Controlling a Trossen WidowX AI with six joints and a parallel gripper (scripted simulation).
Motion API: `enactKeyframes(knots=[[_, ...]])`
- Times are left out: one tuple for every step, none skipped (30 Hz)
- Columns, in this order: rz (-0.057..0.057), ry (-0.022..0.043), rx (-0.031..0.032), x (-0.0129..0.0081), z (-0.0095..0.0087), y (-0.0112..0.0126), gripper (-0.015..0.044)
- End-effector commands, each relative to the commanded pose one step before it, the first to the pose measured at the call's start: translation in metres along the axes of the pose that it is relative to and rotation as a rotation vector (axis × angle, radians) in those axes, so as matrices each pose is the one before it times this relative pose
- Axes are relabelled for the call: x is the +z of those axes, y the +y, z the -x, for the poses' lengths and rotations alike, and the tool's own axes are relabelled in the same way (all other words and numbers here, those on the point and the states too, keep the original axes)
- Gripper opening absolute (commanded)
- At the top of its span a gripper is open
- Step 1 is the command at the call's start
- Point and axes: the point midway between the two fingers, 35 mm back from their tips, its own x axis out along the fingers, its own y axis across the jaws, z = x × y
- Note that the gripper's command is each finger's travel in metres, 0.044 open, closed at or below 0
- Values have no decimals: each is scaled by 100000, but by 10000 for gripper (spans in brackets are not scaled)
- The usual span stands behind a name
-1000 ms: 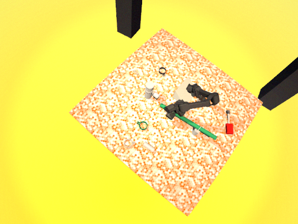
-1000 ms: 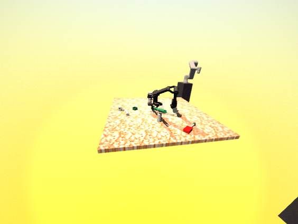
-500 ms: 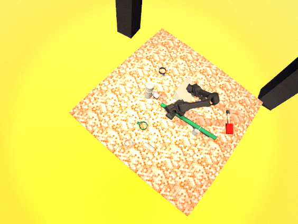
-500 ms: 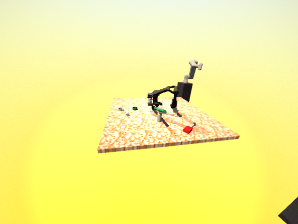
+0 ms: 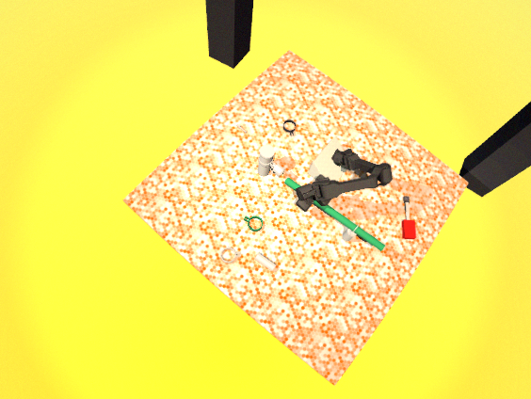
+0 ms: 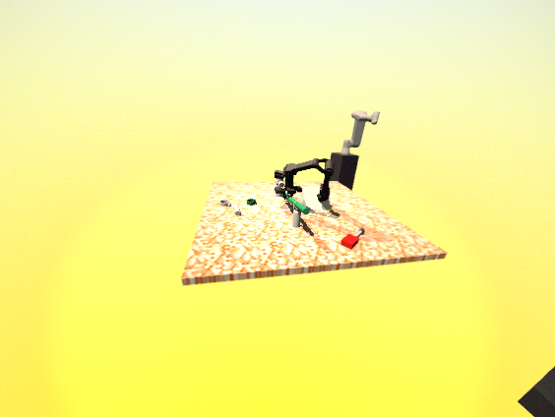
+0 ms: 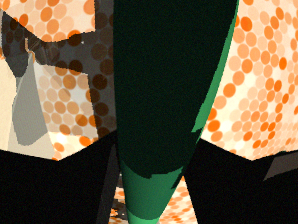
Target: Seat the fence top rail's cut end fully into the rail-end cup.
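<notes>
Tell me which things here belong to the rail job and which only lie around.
Job: green rail, held in the shut hand; big post; rail-end cup; loop cap.
Lying about: green ring; black ring; white ring; white tube; red block.

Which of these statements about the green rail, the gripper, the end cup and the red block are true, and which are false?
1. The gripper is shut on the green rail. True.
2. The rail's cut end is already inside the end cup on the big post. False: a gap shows between them in the top view.
3. The red block lies on the rail. False: it sits on the table, apart from the rail.
4. A loose green ring lies on the table, away from the rail. True.
</notes>
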Motion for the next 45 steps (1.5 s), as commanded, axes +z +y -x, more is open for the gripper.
enactKeyframes(knots=[[1372,10059,-1717,-1100,2694,-549,0],[239,2401,133,-281,589,3,0],[176,1934,123,-233,477,14,0],[99,1171,82,-145,289,14,0],[32,391,29,-49,96,6,0],[0,0,0,0,0,0,0],[0,0,0,0,0,0,0],[0,0,0,0,0,0,0],[0,0,0,0,0,0,0],[0,0,0,0,0,0,0],[0,0,0,0,0,0,0],[0,0,0,0,0,0,0],[0,0,0,0,0,0,0],[-184,-599,190,120,-104,52,0],[-186,-598,191,119,-104,52,0],[-188,-597,193,119,-104,53,0],[-191,-596,194,118,-104,53,0],[-1,1,1,0,1,0,0],[0,0,0,0,0,0,0],[0,0,0,0,0,0,0],[0,0,0,0,0,0,0],[0,0,0,0,0,0,0],[0,0,0,-5,5,-3,0],[0,1,0,-9,9,-6,0],[0,1,0,-13,14,-8,0],[0,2,0,-18,19,-12,0],[0,2,0,-22,24,-14,0],[0,2,0,-26,28,-17,0],[0,2,-1,-28,32,-19,0],[0,2,-1,-27,31,-20,0],[0,2,-1,-27,32,-22,0],[0,2,-1,-25,31,-22,0],[0,2,-1,-25,32,-24,0],[1,2,-1,-26,33,-25,0],[1,2,-1,-24,31,-25,0],[1,2,-1,-24,31,-25,0],[1,2,-1,-25,33,-27,0],[1,2,-1,-25,31,-27,0],[1,2,-1,-25,29,-27,0],[1,2,-1,-25,29,-26,0],[1,2,-1,-26,29,-27,0],[1,2,-1,-26,29,-27,0],[1,2,-1,-28,29,-26,0],[1,2,-1,-27,29,-24,0],[1,2,-1,-29,31,-24,0]])
